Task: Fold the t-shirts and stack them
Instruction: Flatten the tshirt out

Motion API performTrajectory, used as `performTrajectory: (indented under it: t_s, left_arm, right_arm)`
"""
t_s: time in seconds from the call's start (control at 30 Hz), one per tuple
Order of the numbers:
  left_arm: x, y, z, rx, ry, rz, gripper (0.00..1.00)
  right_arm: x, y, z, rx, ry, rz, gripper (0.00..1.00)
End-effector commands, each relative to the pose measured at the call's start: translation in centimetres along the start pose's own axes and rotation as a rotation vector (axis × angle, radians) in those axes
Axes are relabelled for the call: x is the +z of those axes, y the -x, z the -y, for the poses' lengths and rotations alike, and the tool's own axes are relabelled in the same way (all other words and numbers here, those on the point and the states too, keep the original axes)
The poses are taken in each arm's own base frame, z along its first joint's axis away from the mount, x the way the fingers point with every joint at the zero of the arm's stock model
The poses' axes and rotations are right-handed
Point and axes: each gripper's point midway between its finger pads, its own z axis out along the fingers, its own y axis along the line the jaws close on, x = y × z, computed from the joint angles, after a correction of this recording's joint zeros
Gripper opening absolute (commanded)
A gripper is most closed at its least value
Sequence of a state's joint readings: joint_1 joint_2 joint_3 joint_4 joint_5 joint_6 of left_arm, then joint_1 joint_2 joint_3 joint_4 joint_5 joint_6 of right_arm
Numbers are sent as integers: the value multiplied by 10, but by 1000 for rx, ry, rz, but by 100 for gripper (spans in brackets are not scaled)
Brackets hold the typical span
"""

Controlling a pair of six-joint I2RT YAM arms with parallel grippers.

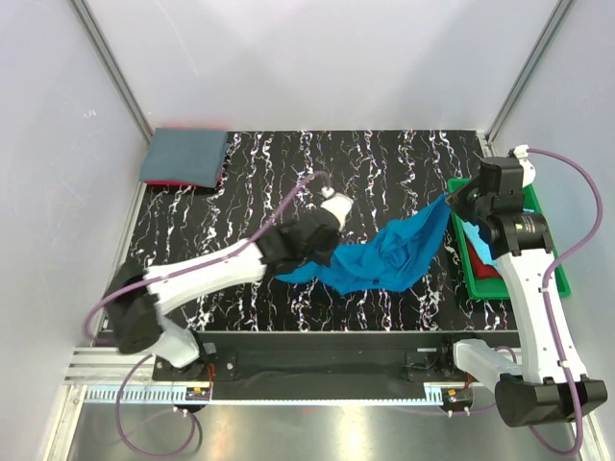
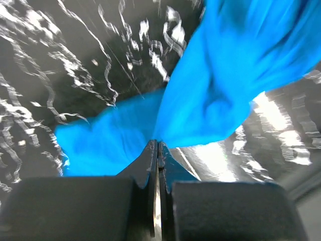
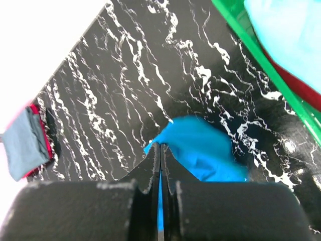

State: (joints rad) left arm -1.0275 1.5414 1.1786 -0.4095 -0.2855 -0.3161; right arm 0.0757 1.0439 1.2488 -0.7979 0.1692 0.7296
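Note:
A bright turquoise-blue t-shirt (image 1: 384, 259) lies crumpled on the black marbled table and is stretched between both grippers. My left gripper (image 1: 330, 254) is shut on its left part; in the left wrist view the shut tips (image 2: 158, 144) meet the blue cloth (image 2: 225, 75). My right gripper (image 1: 450, 204) is shut on its far right corner and holds it raised; blue cloth (image 3: 200, 150) shows between the shut fingers (image 3: 160, 145). A folded slate grey-blue shirt (image 1: 183, 156) lies on a red one (image 1: 178, 184) at the back left corner.
A green plastic tray (image 1: 562, 279) stands at the right edge under my right arm. It holds a light aqua shirt (image 3: 291, 35) on a red one (image 3: 296, 83). The folded grey stack (image 3: 22, 143) shows far left in the right wrist view. White walls enclose the table.

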Motion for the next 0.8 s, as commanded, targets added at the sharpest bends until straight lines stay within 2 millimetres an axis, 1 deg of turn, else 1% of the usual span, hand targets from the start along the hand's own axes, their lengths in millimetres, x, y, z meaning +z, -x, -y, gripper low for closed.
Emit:
performTrajectory:
  t_s: [0.0, 0.03, 0.07, 0.1, 0.13, 0.17, 0.2, 0.23, 0.3, 0.33, 0.37, 0.4, 0.43, 0.47, 0.5, 0.53, 0.57, 0.6, 0.63, 0.7, 0.77]
  left_arm:
    - [-58, 38, -10, -100, 5, 88, 0]
    - [-71, 49, -8, -139, -13, 111, 0]
    - [-89, 57, -10, -165, -29, 141, 0]
    - [-99, 55, -12, -176, -28, 133, 0]
    - [-110, 64, -14, -212, -29, 158, 0]
    - [-120, 67, -18, -224, -31, 169, 0]
    - [-122, 62, -23, -228, -17, 139, 0]
    - [-120, 66, -32, -254, -18, 124, 0]
    - [-108, 59, -48, -269, -3, 78, 0]
    - [-90, 50, -66, -294, 9, 19, 0]
    - [-80, 45, -75, -305, 14, -12, 0]
    - [-71, 42, -83, -310, 15, -41, 0]
    - [-63, 44, -97, -311, 3, -62, 0]
    - [-42, 36, -105, -308, 28, -114, 0]
    - [-35, 44, -118, -316, 49, -108, 0]
    - [-14, 35, -120, -300, 35, -171, 0]
    - [-5, 35, -125, -305, 34, -188, 0]
    - [1, 39, -134, -325, 37, -191, 0]
    - [12, 33, -133, -337, 18, -226, 0]
    - [17, 25, -137, -343, 28, -251, 0]
    - [14, 18, -140, -344, 51, -257, 0]
  right_arm:
    - [-33, 38, -11, 2, 19, 121, 0]
    - [-38, 38, -10, 3, 17, 117, 0]
    - [-47, 44, -14, 11, 33, 133, 0]
    - [-53, 46, -16, 20, 40, 137, 0]
    - [-60, 47, -14, 25, 39, 140, 0]
    - [-65, 49, -15, 32, 47, 145, 0]
    - [-71, 53, -18, 43, 61, 158, 0]
    - [-76, 55, -19, 51, 71, 165, 0]
    - [-75, 54, -18, 60, 66, 164, 0]
    - [-72, 52, -17, 61, 59, 156, 0]
    - [-69, 49, -18, 62, 59, 143, 0]
    - [-60, 41, -14, 63, 47, 116, 0]
    - [-56, 38, -16, 68, 62, 111, 0]
    - [-45, 23, -10, 66, 51, 69, 0]
    - [-41, 18, -9, 72, 52, 56, 0]
    - [-36, 15, -9, 74, 57, 47, 0]
    - [-32, 10, -8, 72, 54, 31, 0]
    - [-25, 3, -4, 66, 47, 16, 0]
    - [-23, 4, -6, 65, 55, 20, 0]
    - [-19, 4, -5, 44, 48, 23, 0]
    - [-16, 8, -2, 30, 27, 38, 0]
